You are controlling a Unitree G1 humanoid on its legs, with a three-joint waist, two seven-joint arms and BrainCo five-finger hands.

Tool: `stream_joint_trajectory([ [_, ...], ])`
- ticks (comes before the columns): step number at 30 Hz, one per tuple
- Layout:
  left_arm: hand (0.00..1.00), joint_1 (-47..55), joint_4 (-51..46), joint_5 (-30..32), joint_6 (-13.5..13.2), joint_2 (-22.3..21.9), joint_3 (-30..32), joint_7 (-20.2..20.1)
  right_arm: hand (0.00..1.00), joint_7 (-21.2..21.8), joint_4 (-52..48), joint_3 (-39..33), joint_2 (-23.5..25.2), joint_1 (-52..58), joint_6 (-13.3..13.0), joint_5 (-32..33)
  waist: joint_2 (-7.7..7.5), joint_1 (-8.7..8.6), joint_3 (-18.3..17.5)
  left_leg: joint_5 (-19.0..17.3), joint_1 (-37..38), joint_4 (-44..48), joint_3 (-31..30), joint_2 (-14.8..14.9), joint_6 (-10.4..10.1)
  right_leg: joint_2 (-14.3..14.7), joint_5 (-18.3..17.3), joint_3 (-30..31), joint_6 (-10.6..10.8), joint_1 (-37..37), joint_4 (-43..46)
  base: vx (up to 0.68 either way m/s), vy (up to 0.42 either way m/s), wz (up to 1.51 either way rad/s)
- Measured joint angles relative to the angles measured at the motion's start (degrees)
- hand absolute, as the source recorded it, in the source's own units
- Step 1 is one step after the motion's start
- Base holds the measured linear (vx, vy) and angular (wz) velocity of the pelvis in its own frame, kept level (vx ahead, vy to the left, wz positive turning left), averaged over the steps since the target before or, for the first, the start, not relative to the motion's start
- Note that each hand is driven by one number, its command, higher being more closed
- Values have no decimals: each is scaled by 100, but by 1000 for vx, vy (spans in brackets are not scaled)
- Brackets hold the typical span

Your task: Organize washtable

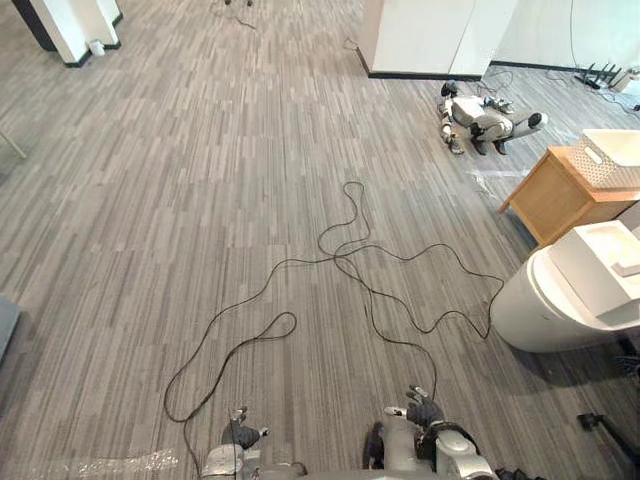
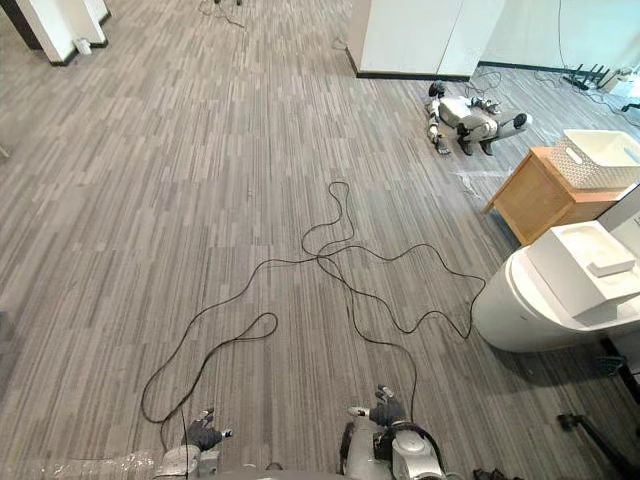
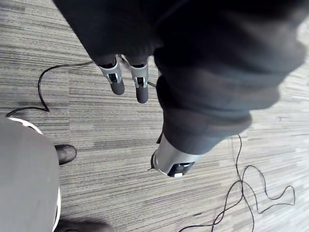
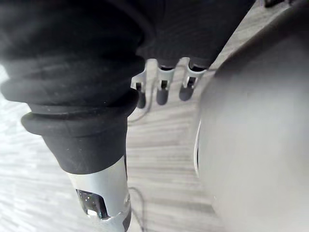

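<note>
A white round washstand [image 1: 540, 300] stands on the floor at the far right, with a white square basin [image 1: 600, 262] on top and a small white block [image 2: 610, 267] lying in it. Behind it is a low wooden table [image 1: 553, 197] carrying a white lattice basket [image 1: 612, 158]. My left hand [image 1: 241, 434] and right hand [image 1: 424, 412] hang low at the near edge, well away from the washstand. In the wrist views the left hand's fingers [image 3: 128, 79] and the right hand's fingers [image 4: 161, 91] are relaxed and hold nothing.
A small humanoid robot [image 1: 487, 115] lies on the floor beyond the wooden table. A white partition [image 1: 430, 35] stands at the back and a white pillar [image 1: 75, 25] at the back left. A scrap of clear plastic [image 1: 120, 464] lies near my left hand.
</note>
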Motion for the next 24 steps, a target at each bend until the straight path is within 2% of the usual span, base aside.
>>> stream_joint_trajectory([
  [1, 0, -15, 17, -25, 0, -6, 0, -1, 0, 1, -60, 0, -8, -15, -5, 6, 4, -51, 73, -63, 108, -1, -95, 37, -102, 102, 441, 12, -43, -46, -727, 464, -61, 37],
  [2, 0, -14, 24, -42, 0, 4, 1, 0, 0, 1, -103, 0, -7, -18, -6, 9, -12, -96, 99, -100, 167, 0, -149, 37, -162, 124, 674, 26, -36, -35, -1080, 497, -107, 55],
  [3, 0, -7, 40, -43, -1, 21, 1, -1, 0, 2, -163, -1, -4, 24, -9, 9, -48, -129, 112, -210, 277, 0, -299, 15, -323, 161, 1042, 143, -9, -30, -1612, 524, -157, 69],
  [4, 0, 0, 50, -43, -2, 27, 1, 0, 0, 7, -192, -4, -12, 72, -10, 9, -71, -138, 108, -384, 414, 9, -491, 2, -421, 163, 1131, 327, -93, -39, -1663, 541, -189, 74],
  [5, 0, -13, 68, -42, -2, -1, 2, 1, 0, 10, -194, -26, -50, 66, -8, 9, -27, -153, 129, -502, 451, 39, -618, 68, -452, 192, 1416, 398, -204, -76, -1459, 530, -238, 77],
  [6, 0, -60, 112, -37, -2, -66, 2, -2, 0, 13, -208, -52, -114, 56, -18, 8, 31, -196, 115, -634, 481, 144, -780, 201, -513, 220, 1509, 319, -248, -195, -1036, 528, -293, 74],
  [7, 0, -108, 152, -36, -1, -117, 1, -1, 0, 14, -188, -137, -152, 48, -17, 5, 152, -165, 108, -717, 351, 437, -942, 348, -621, 259, 1410, 243, -376, -370, -555, 617, -353, 70],
  [8, 0, -129, 147, -32, 1, -198, 6, -1, 0, 10, -171, -214, -194, 42, -1, 3, 256, -151, 100, -712, 73, 993, -1045, 537, -641, 311, 1146, 77, -566, -356, -423, 527, -323, 50],
  [9, 0, -142, 147, -30, 5, -209, 7, 0, 0, 9, -169, -289, -184, 44, 10, 5, 288, -171, 98, -686, -121, 1413, -1074, 630, -684, 354, 1061, -3, -587, -279, -421, 518, -310, 34],
  [11, 0, -200, 71, -25, 22, -217, 101, -8, 0, -18, -194, -343, -181, 92, 69, -2, 413, -133, 153, -237, -1007, 3795, -1078, 1101, -1025, 686, 744, -183, -823, 436, -667, 540, -298, 23],
  [13, 0, -197, -163, -23, 16, -250, 101, -6, 0, -38, -205, -327, -122, 132, 136, -4, 379, -65, 203, -340, -1515, 5105, -911, 1316, -972, 863, 557, -179, -997, 1132, -930, 513, -209, 2],
  [14, 0, -218, -313, -27, -4, -244, 97, -7, 0, -72, -253, -327, -41, 174, 144, -3, 314, -10, 220, -420, -1875, 5339, -739, 1301, -877, 869, 460, -165, -1025, 1524, -1107, 558, -180, -3],
  [15, 0, -231, -348, -27, -14, -268, 99, -7, 0, -100, -289, -332, -4, 207, 144, -2, 302, 34, 218, -457, -2042, 5295, -597, 1297, -816, 868, 464, -159, -1008, 1687, -1195, 436, -119, -12],
  [16, 0, -252, -460, -27, -42, -326, 98, -7, 0, -140, -321, -338, 66, 234, 143, 2, 241, 121, 236, -540, -2305, 4934, -320, 1278, -676, 865, 461, -122, -992, 1961, -1422, 495, -69, -23],
  [17, 0, -297, -549, -24, -68, -375, 96, -9, 0, -146, -366, -341, 114, 203, 152, 2, 248, 232, 244, -574, -2620, 4338, -156, 1177, -618, 850, 457, -24, -984, 2226, -1640, 405, -9, -27],
  [20, 0, -308, -636, -24, -116, -422, 97, -11, 0, -147, -370, -336, 214, 167, 151, 2, 240, 327, 249, -468, -2846, 2727, -239, 786, -687, 689, 349, 112, -800, 2623, -1939, 396, 84, -25],
  [21, 0, -325, -632, -26, -127, -430, 93, -10, 0, -152, -297, -267, 209, 152, 148, -5, 243, 378, 247, -162, -2867, 1785, -264, 648, -676, 615, 234, 199, -619, 2846, -2094, 377, 192, -24],
  [23, 0, -315, -626, -27, -126, -430, 92, -10, 0, -151, -218, -161, 201, 153, 147, -7, 265, 403, 228, 186, -2857, 1390, -269, 623, -609, 590, 40, 292, -401, 3067, -2115, 456, 296, -34],
  [24, 0, -327, -626, -26, -127, -401, 94, -14, 0, -156, -84, -121, 203, 163, 151, -11, 206, 518, 112, 601, -2835, 1648, -237, 550, -303, 437, -191, 468, -185, 3180, -2042, 482, 337, -47],
])
